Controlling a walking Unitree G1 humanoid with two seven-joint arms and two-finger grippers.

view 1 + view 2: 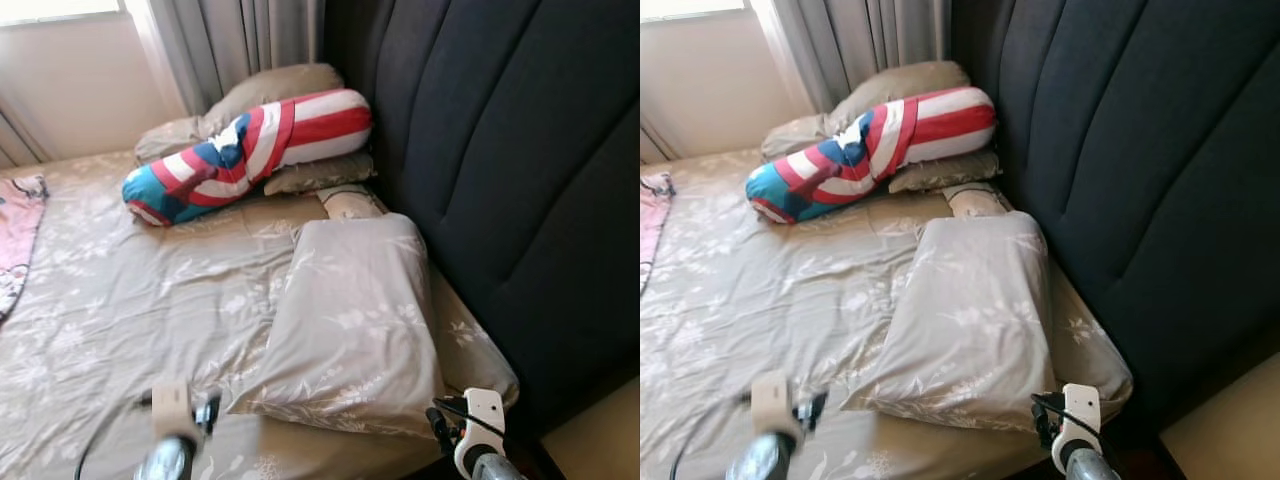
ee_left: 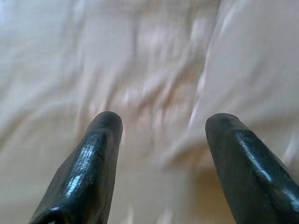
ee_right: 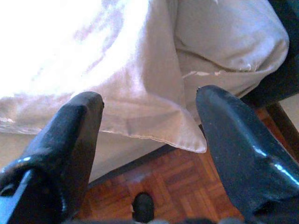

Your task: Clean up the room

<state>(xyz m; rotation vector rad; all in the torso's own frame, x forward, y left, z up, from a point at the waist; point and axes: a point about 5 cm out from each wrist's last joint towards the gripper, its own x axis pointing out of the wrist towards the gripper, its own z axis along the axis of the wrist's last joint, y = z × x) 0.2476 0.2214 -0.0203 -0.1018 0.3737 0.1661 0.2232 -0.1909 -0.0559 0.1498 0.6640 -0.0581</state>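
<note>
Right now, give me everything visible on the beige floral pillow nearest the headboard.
The beige floral pillow is a soft rectangular cushion in a taupe cloth case printed with pale leaf sprigs, matching the bed sheet under it. It lies flat and slightly skewed, long side along the dark padded headboard, one corner hanging past the mattress edge. Its far end touches a small rolled cushion. The right claw, open, hovers just off its near corner.
</note>
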